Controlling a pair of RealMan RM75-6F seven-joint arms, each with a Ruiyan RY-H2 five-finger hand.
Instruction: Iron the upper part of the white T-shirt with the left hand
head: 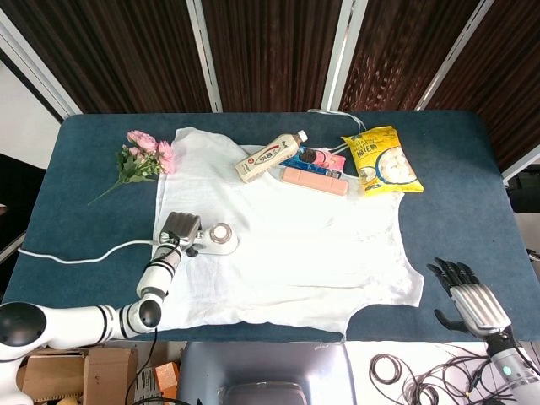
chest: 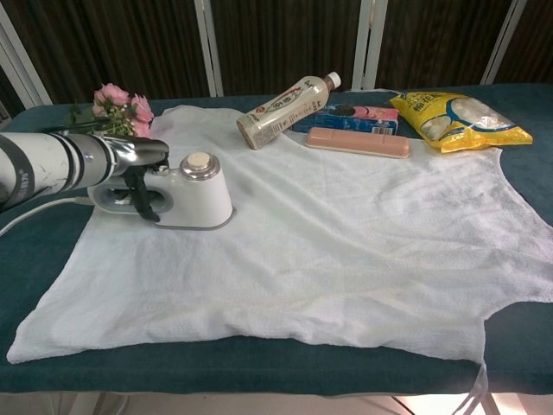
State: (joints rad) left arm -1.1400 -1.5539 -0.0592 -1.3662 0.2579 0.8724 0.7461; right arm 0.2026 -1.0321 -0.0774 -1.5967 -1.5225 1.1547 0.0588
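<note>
Head view
Counts: one T-shirt (head: 287,240), one iron (head: 213,240), one bottle (head: 270,157), one yellow bag (head: 380,159), one pink bar (head: 314,180), one flat pink-and-blue pack (head: 319,158), one bunch of flowers (head: 143,158).
T-shirt: white, spread flat on the blue table (head: 472,194); its far edge runs under the bottle and the pink bar.
Iron: white, sits on the T-shirt's left part, near the left edge; its cord (head: 76,256) trails left across the table.
Left hand (head: 180,229): wrapped round the iron's handle, gripping it.
Right hand (head: 466,297): over the table's near right corner, fingers spread, holding nothing.
Containers: bottle lies on its side, cap on, with pale contents; bag shows pale round pieces.
Writing: print on bottle and bag too small to read.

Chest view
Counts: one T-shirt (chest: 346,251), one iron (chest: 186,194), one bottle (chest: 285,111), one bag (chest: 458,119), one bar (chest: 358,142), one pack (chest: 354,117), one bunch of flowers (chest: 117,104).
Iron: base flat on the cloth, round knob on top.
Left hand (chest: 138,169): dark fingers curl through the handle, holding the iron.
Right hand: outside this view.
Bottle: its base rests on the T-shirt's far edge, neck pointing away to the right.
Writing: bottle label has red characters, not legible.
</note>
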